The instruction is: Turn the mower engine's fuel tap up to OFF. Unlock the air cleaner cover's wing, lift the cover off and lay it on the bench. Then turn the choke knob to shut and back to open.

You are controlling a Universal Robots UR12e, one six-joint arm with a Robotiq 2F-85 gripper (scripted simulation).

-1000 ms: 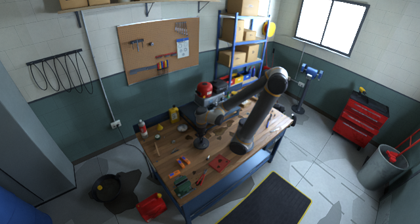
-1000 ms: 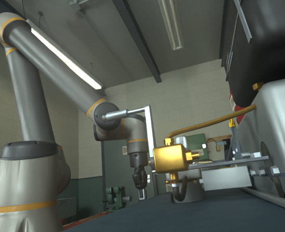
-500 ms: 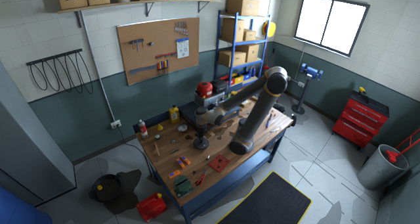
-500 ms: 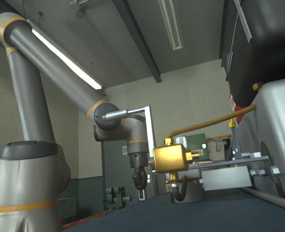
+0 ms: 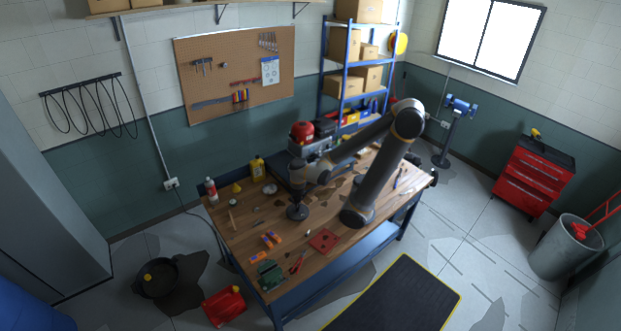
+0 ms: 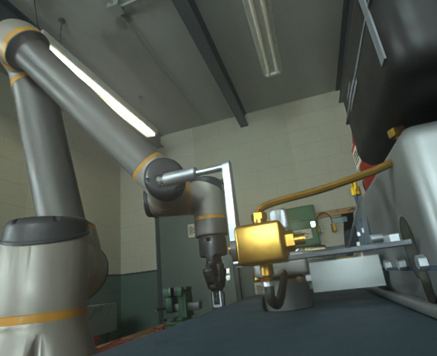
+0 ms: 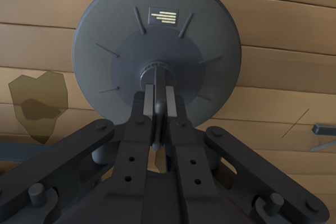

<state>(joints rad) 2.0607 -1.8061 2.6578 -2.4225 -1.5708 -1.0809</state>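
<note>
The air cleaner cover [image 7: 156, 48], a dark round disc with a small label and a wing on a stem at its centre, lies flat on the wooden bench [image 5: 298, 212], and its wing [image 7: 160, 106] is clamped in my closed gripper [image 7: 159, 103], which points straight down over it. The mower engine [image 5: 310, 139] with its red tank stands on the blue mat behind. The brass fuel tap body [image 6: 262, 243] sits on the engine's side, right of my gripper [image 6: 217, 298].
The engine's side and the tap's hose [image 6: 322, 187] stand close to the right of my wrist. Small tools, a yellow can [image 5: 257, 169], a red plate [image 5: 324, 240] and a green vise [image 5: 269, 275] are scattered over the bench. An oil stain [image 7: 38, 104] marks the planks beside the cover.
</note>
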